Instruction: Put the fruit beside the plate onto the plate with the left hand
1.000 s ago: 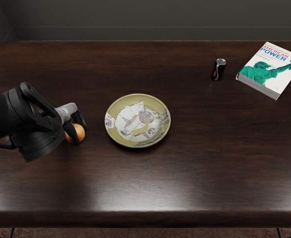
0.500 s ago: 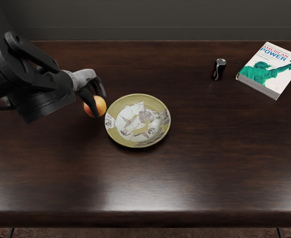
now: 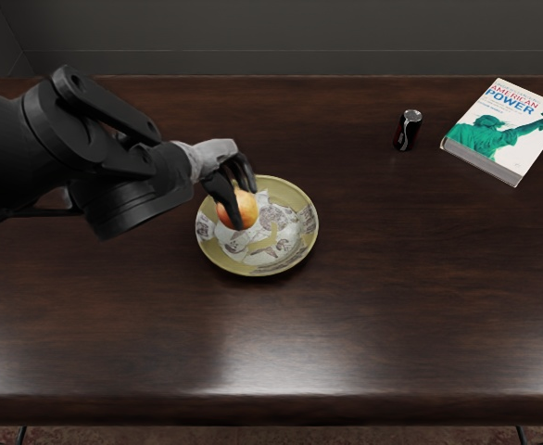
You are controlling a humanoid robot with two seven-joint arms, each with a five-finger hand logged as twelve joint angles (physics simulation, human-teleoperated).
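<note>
The left arm entered from the 9 o'clock edge of the view and ran across the table toward 3 o'clock, its thick black forearm segments lying nearly level and angled slightly downward in the picture. The grey wrist section ended in the left hand, which hung over the plate's 10 o'clock rim with its back turned upward and its fingers pointed down toward 5 o'clock. The dark fingers were curled around the fruit and grasped it from above. One finger crossed the fruit's left face, and the others arched over its top.

The fruit was an orange-red, nearly round body inside the plate's outline, over the 10 o'clock part of the bowl. Whether it rested on the plate's surface or was held just above it could not be told. Its visible outline was almost as wide as it was tall, so no long axis could be fixed. The fingers hid any stem end, leaving its pointing direction undetermined.

The plate, yellow-green rimmed with a pale patterned centre, lay flat near the table's middle. A dark can stood upright at 2 o'clock from the plate, well apart. A book lay flat beyond the can, toward 3 o'clock of it.
</note>
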